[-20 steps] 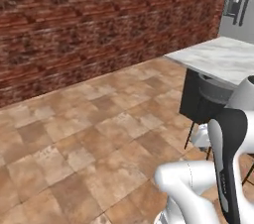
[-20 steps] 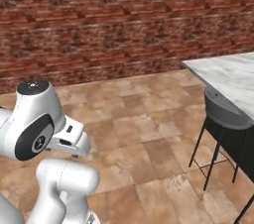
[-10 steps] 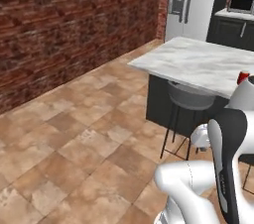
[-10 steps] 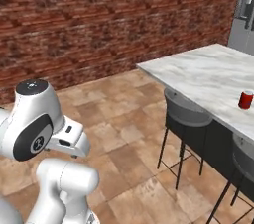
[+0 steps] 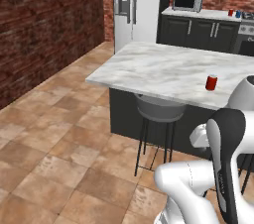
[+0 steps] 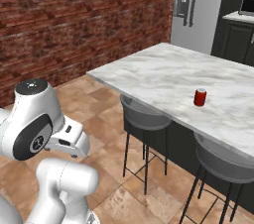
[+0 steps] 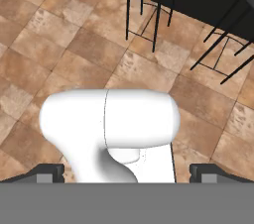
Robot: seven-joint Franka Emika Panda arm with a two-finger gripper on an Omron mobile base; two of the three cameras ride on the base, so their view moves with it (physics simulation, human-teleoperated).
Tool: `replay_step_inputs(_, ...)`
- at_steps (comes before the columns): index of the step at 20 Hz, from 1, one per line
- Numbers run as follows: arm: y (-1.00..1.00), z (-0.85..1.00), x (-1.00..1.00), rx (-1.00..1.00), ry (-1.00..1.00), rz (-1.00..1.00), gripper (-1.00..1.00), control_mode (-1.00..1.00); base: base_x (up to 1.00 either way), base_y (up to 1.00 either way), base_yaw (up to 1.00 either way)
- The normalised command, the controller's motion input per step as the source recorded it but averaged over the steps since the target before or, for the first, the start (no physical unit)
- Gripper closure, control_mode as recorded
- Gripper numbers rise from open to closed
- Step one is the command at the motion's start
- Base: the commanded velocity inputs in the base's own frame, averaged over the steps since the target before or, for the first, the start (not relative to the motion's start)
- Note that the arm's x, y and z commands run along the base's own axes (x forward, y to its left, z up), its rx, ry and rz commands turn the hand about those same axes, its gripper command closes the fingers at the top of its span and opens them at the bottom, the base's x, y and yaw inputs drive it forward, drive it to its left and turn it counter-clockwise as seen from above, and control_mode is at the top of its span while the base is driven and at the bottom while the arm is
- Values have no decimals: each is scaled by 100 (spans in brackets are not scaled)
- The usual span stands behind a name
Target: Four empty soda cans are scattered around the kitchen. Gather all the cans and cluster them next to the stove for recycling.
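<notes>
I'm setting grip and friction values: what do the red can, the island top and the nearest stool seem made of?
The red can looks like painted metal, going by its silvery top. The island top looks like polished white marble with grey veining. The nearest stool has a matte grey moulded seat, possibly plastic, on thin black legs, probably metal.

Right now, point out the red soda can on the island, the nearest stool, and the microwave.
red soda can (image 6: 200, 97), right base view, middle of its red side.
stool (image 5: 159, 108), left base view, grey seat shell.
microwave (image 5: 187, 1), left base view, dark door.
</notes>
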Motion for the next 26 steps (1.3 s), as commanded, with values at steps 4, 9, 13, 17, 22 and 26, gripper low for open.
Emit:
replay_step_inputs(4, 0, 0, 0, 0, 0, 0, -100, 100, 77, -7, -48)
replay_step_inputs(9, 0, 0, 0, 0, 0, 0, -100, 100, 68, -11, -49)
replay_step_inputs(13, 0, 0, 0, 0, 0, 0, -100, 100, 99, 0, -43)
replay_step_inputs(17, 0, 0, 0, 0, 0, 0, -100, 100, 93, 0, -35)
replay_step_inputs(22, 0, 0, 0, 0, 0, 0, -100, 100, 100, 0, -33)
replay_step_inputs(26, 0, 0, 0, 0, 0, 0, -100, 100, 100, 0, -33)
